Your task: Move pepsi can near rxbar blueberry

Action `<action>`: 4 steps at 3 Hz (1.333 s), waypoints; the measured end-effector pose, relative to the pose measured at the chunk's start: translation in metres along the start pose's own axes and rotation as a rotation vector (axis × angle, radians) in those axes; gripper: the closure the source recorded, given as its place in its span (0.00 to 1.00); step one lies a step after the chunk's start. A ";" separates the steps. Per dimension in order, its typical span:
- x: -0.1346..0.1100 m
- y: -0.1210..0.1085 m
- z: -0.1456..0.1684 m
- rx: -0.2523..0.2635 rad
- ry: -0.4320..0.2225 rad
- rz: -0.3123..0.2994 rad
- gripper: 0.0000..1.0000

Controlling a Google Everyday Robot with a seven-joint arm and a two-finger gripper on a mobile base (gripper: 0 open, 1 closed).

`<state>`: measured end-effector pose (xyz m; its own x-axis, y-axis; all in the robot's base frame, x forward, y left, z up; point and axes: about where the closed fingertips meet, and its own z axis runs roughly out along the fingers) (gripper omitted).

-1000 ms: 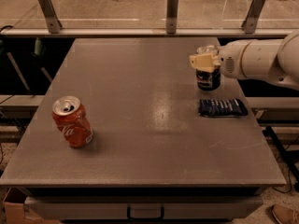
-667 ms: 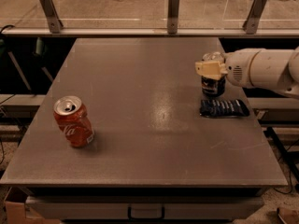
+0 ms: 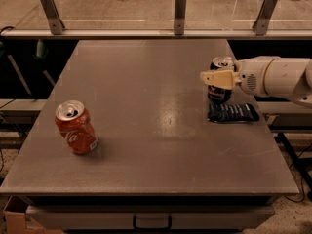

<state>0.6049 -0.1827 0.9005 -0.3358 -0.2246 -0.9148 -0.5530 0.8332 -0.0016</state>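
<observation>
The pepsi can (image 3: 220,92), dark blue with a silver top, stands upright at the right side of the table, just behind the rxbar blueberry. The rxbar blueberry (image 3: 233,112) is a flat dark navy wrapper lying on the table, almost touching the can's base. My gripper (image 3: 215,73) reaches in from the right on a white arm (image 3: 273,77). Its pale fingers (image 3: 217,77) are opening around the upper part of the can, with one finger crossing the front and the other hidden behind.
A red cola can (image 3: 75,127) stands at the front left of the grey table (image 3: 146,106). A rail with metal posts (image 3: 180,11) runs behind the far edge. The table's right edge is close to the rxbar.
My gripper has carried the pepsi can a little to the right and down, to just behind the rxbar. The red can and the rxbar have not moved.
</observation>
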 end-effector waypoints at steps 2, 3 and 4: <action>0.027 -0.032 -0.026 0.036 -0.023 -0.037 0.00; 0.027 -0.058 -0.081 0.099 -0.058 -0.098 0.00; 0.007 -0.079 -0.158 0.146 -0.130 -0.198 0.00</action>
<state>0.5260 -0.3303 0.9580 -0.1260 -0.3310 -0.9352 -0.4790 0.8458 -0.2348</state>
